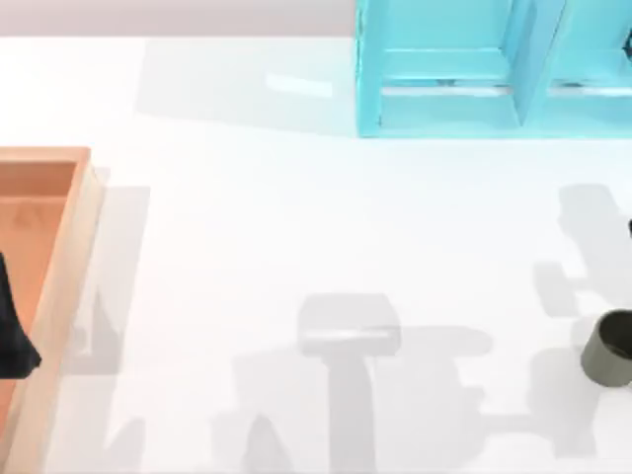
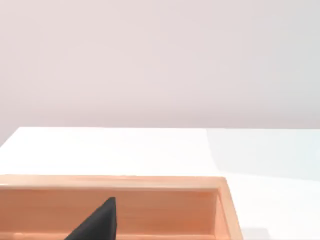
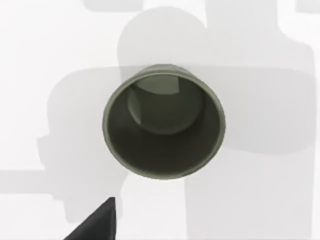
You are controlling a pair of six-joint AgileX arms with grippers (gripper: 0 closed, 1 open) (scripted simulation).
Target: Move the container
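The container (image 1: 610, 348) is a small dark olive-grey cup standing upright on the white table at the far right edge of the top view. The right wrist view looks straight down into the container's (image 3: 164, 121) hollow top, so my right gripper (image 3: 97, 224) hangs above it, apart from it, with just a dark tip showing. My left gripper (image 1: 12, 334) is a dark shape over the orange-brown wooden tray (image 1: 69, 247) at the far left. A dark part of the left gripper (image 2: 97, 222) sits in front of the tray's wall (image 2: 160, 210) in the left wrist view.
A turquoise shelf unit (image 1: 444, 79) stands at the back right of the table. The white tabletop (image 1: 326, 237) stretches between the tray and the container, crossed by the arms' grey shadows.
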